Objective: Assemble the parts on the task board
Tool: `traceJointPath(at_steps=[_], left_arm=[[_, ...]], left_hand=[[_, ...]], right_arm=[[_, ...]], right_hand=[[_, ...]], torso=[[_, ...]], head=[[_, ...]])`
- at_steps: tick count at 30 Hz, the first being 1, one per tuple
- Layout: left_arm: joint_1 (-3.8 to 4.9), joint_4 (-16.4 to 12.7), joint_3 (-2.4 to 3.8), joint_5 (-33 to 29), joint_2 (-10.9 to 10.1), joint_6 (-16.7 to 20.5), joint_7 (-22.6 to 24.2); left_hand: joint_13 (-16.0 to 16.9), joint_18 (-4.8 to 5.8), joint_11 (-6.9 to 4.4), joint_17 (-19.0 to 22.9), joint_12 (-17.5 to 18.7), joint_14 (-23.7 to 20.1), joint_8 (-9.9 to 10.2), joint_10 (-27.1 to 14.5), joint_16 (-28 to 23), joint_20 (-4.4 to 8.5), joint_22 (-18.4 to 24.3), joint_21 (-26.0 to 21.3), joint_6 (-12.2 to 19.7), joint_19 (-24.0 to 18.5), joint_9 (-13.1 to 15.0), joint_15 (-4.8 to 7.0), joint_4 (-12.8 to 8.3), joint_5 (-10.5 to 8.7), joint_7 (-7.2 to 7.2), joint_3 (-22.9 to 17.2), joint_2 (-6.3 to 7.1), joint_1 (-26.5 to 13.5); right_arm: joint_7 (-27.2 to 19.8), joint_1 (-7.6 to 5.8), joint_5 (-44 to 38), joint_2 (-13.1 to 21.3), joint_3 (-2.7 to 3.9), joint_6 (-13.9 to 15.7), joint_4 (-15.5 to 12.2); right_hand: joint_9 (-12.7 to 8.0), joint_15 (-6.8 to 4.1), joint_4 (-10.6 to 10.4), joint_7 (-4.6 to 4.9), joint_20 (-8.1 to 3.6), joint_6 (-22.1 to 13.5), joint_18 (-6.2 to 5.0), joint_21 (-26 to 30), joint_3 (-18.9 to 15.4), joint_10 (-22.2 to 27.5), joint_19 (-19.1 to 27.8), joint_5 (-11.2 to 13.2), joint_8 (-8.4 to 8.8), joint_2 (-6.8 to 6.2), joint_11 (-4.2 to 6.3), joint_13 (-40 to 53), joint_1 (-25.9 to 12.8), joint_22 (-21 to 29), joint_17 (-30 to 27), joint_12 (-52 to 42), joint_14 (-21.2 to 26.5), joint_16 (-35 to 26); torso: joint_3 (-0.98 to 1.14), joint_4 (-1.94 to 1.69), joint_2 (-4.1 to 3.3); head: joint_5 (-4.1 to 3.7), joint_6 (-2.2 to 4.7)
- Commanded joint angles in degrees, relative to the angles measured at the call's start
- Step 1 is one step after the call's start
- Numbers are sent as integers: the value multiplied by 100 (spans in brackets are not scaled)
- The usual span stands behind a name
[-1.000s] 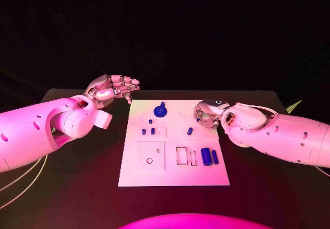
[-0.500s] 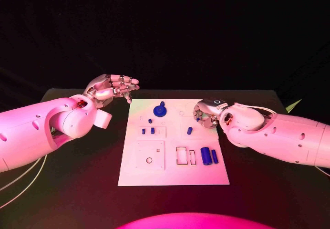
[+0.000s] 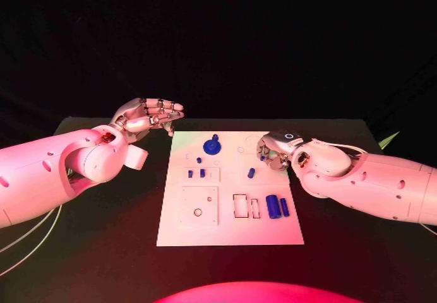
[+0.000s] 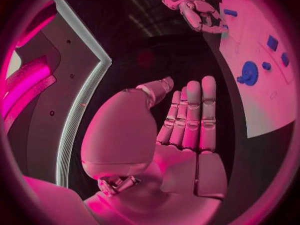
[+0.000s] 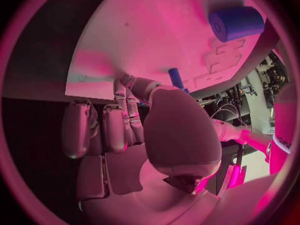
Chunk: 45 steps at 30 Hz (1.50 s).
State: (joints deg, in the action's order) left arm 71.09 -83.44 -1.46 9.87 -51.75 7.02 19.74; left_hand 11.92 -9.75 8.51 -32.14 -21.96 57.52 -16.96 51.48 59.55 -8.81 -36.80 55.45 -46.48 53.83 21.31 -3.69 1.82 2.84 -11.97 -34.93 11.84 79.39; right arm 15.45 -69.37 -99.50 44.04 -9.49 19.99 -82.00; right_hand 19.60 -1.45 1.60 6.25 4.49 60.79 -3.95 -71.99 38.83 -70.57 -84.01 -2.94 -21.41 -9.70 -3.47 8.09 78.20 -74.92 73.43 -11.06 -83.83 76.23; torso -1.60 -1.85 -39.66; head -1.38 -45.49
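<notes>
I see the left hand [image 3: 148, 115] hovering off the board's [image 3: 232, 227] far-left corner, fingers loosely curled, empty. Right hand [image 3: 275, 150] over the far-right edge; its grip I cannot tell.

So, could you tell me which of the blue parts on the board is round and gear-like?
The blue gear at the task board's far end, nearest the left hand; the other blue parts are small pegs or cylinders.

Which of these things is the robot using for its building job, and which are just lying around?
For the job:
white board
blue gear
two blue cylinders
small blue pegs
left hand, holding nothing, fingers apart
right hand, over the board's edge; whether it holds anything is unclear

Just there:
black table
thin cables
</notes>
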Motion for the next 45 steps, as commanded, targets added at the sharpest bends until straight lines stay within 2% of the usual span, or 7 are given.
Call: traceJointPath(at_steps=[1, 8, 25, 30, 37, 41, 45], left_arm=[[3, 2, 6, -2, 1, 15, 66], [3, 20, 6, -2, -9, 14, 58], [3, 60, 6, -2, -21, 9, 44], [3, 63, 6, -2, -25, -5, 34], [2, 76, 6, -2, -12, -17, 34], [2, 82, 6, -2, -6, -18, 34], [2, 85, 6, -2, 3, -19, 33]], left_hand=[[-9, -86, -11, 5, 4, -20, 29, -42, -28, -20, 5, -20, 35, 4, -6, -15, -14, 14, -4, 34, -7, 52], [-12, -87, -5, 11, -1, -28, 33, -71, -37, -22, 10, -25, 53, 8, -9, -18, -34, 16, -9, 34, -16, 83], [-14, -87, 0, 16, -4, -34, 32, -96, -44, -23, 12, -27, 61, 10, -10, -21, -52, 17, -13, 35, -16, 105], [-16, -86, 5, 18, -3, -37, 33, -113, -47, -25, 13, -28, 67, 10, -11, -24, -54, 17, -17, 40, -14, 105], [-18, -86, 9, 20, -1, -40, 34, -130, -50, -27, 14, -29, 72, 9, -12, -27, -57, 17, -20, 45, -12, 105], [-19, -85, 11, 21, -1, -41, 34, -139, -51, -28, 15, -30, 75, 9, -13, -29, -58, 17, -22, 47, -12, 106], [-19, -85, 11, 21, -1, -41, 34, -139, -51, -28, 15, -30, 75, 9, -13, -29, -58, 17, -22, 47, -12, 106]], right_arm=[[120, -7, -26, 46, 6, 295, -14], [100, -10, 225, 178, 14, 430, -145], [96, -100, 538, 476, 55, 391, -513], [101, -145, 545, 595, 68, 399, -799], [118, -272, 525, 683, 89, 409, -1393], [126, -329, 477, 617, 92, 379, -1678], [128, -349, 432, 471, 90, 303, -1834]], right_hand=[[17, -39, 29, 6, -46, 34, 51, -12, 8, -136, -179, -32, -21, 20, 106, -1, -21, -564, -5, 29, -322, -26], [23, -41, 35, 9, -48, 38, 53, -23, 7, -142, -180, -31, -22, 13, 105, 1, -37, -572, -6, 39, -323, -24], [28, -42, 40, 10, -50, 42, 53, -23, 6, -146, -179, -30, -22, 11, 105, 2, -49, -574, -10, 47, -322, -25], [30, -42, 44, 10, -50, 42, 53, -22, 6, -146, -179, -30, -22, 9, 105, 2, -52, -574, -17, 52, -321, -30], [31, -43, 48, 9, -51, 41, 52, -19, 7, -147, -177, -32, -21, 7, 105, 2, -55, -574, -18, 57, -321, -30], [31, -43, 48, 9, -51, 41, 52, -19, 7, -147, -177, -32, -21, 7, 105, 2, -55, -574, -18, 57, -321, -30], [31, -43, 48, 9, -51, 41, 52, -19, 7, -147, -177, -32, -21, 7, 105, 2, -55, -574, -18, 57, -321, -30]], torso=[[-1, -1, 1], [0, -3, 2], [-2, 0, -1], [-6, 4, 2], [-10, -1, 11], [-17, 1, 9], [-13, -1, 3]], head=[[7, 6], [0, 8], [-1, 20], [15, 22], [35, 25], [81, 28], [145, 20]])
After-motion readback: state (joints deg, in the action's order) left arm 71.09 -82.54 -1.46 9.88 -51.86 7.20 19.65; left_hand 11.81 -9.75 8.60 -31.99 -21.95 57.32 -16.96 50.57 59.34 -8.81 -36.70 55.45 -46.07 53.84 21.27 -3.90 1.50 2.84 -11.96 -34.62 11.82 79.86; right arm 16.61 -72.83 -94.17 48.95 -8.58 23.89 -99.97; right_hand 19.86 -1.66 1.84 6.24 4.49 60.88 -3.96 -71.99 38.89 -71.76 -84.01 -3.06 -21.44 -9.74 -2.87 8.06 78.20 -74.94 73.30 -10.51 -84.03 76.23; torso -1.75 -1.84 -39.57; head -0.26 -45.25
